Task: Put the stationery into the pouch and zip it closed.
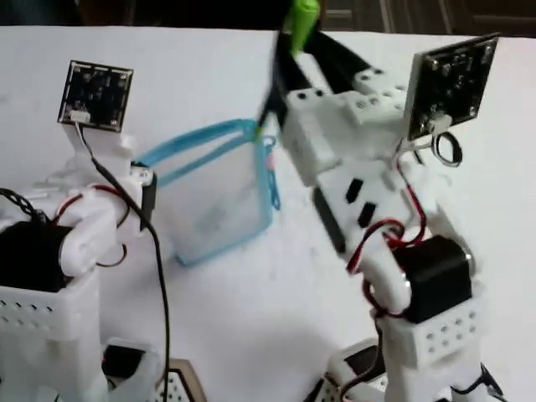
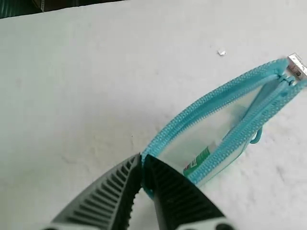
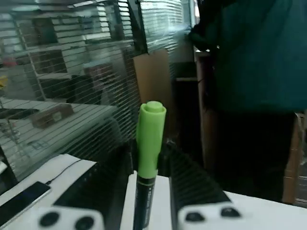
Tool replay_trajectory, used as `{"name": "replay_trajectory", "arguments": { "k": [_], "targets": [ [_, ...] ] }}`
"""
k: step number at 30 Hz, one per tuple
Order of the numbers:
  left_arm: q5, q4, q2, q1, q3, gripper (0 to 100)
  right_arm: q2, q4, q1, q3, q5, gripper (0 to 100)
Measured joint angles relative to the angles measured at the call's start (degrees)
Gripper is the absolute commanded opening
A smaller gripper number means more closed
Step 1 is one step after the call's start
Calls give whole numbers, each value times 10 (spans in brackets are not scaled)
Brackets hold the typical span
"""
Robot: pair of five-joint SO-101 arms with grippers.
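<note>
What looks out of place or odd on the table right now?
Nothing spilled or damaged. One stray thing: a tiny pale scrap lies on the table near the pouch, not touching it. The pouch stands open, its zip end pinched by the left gripper; the right gripper holds a green marker, cap up.

Nothing legible for you here: print on the green marker (image 3: 149, 139) and inside the pouch (image 2: 211, 129) is too blurred.

Our left gripper (image 2: 142, 165) sits low over the tabletop, fingers (image 2: 168, 191) pinched on the end of the pouch (image 2: 211, 120). Our right arm (image 1: 335, 134) stretches forward, apparently angled upward, and the right gripper (image 3: 147, 149) is clamped around a green marker (image 3: 150, 120) that stands upright.
</note>
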Motion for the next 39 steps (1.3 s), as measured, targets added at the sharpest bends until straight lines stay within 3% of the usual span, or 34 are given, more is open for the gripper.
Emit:
{"name": "replay_trajectory", "arguments": {
  "k": [8,17,20,25,30,35,39],
  "targets": [
    [0,0,0,0,0,22,87,-58,-41,12,-33,16],
    [0,0,0,0,0,22,76,-96,-91,165,-33,21],
    [0,0,0,0,0,22,40,-97,-132,219,-15,93],
    [0,0,0,0,0,22,10,-97,-152,271,33,326],
    [0,0,0,0,0,22,-3,-95,-156,271,35,333],
    [0,0,0,0,0,22,-7,-95,-105,236,35,286],
    [0,0,0,0,0,22,20,-95,18,215,44,305]
  ]
}}
